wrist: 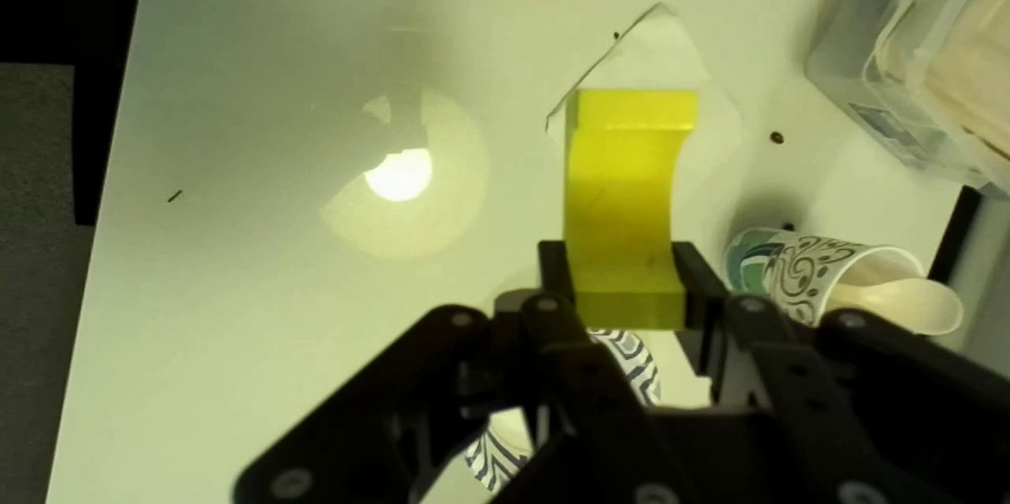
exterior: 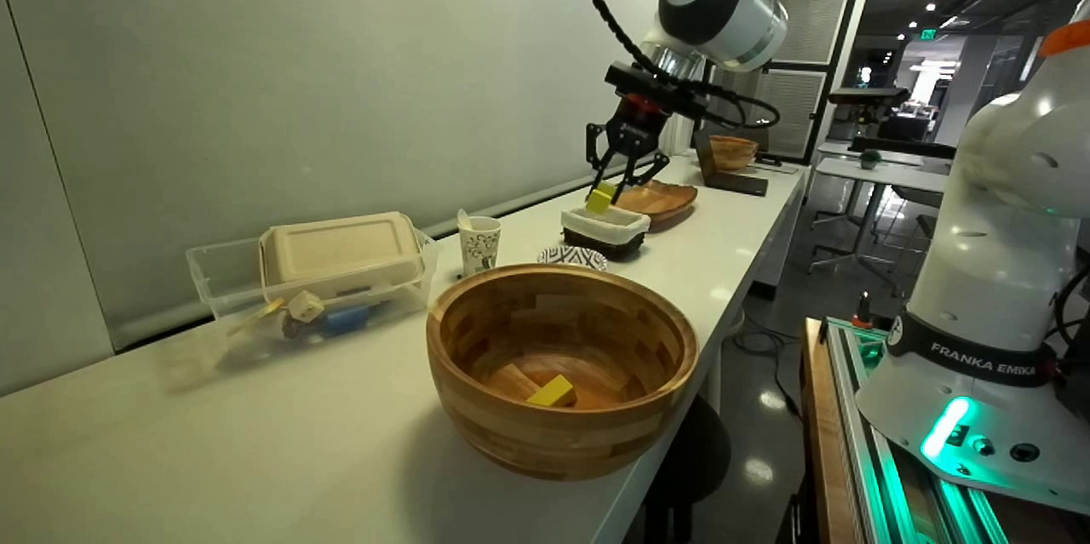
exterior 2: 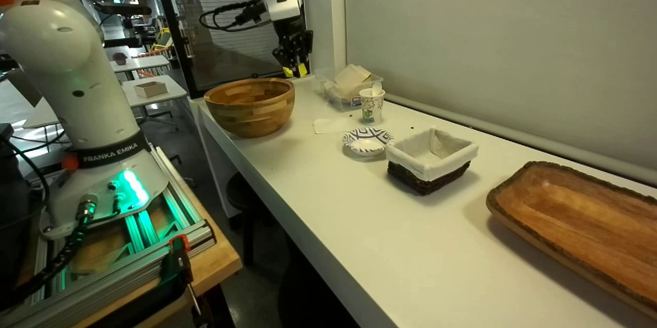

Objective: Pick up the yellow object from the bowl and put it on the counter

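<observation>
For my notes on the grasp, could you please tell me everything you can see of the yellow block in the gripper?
The yellow block is small, bright and smooth-looking, with one face seemingly scooped into a curve between flat ends; its material I cannot tell. The gripper holds it pinched from both sides, above the white counter, and nothing else touches it.

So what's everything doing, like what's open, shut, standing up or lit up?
Claw: shut on the yellow piece
Yellow piece: held above the counter
Wooden bowl: upright, second yellow piece inside
Cup: upright, spoon in it
Patterned dish: upright
Basket: upright, cloth-lined
Plastic container: things inside
Wooden tray: upright
Laptop: open
Robot base light: glowing green
</observation>
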`<state>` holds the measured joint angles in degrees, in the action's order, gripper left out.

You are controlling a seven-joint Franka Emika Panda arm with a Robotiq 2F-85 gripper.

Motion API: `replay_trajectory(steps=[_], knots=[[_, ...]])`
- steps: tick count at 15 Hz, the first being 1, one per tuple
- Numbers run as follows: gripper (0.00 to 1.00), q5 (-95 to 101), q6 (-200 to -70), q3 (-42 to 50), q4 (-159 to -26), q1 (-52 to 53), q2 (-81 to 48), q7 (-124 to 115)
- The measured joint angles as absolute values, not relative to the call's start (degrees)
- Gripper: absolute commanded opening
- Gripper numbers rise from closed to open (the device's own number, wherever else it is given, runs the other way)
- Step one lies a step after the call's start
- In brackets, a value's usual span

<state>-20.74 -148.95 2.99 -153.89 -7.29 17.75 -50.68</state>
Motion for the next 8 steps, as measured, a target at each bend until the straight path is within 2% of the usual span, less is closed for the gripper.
replay_trajectory(steps=[8], knots=[[0.09, -29.7, -156.0, 7.3, -147.7, -7.7, -3.0, -41.1]])
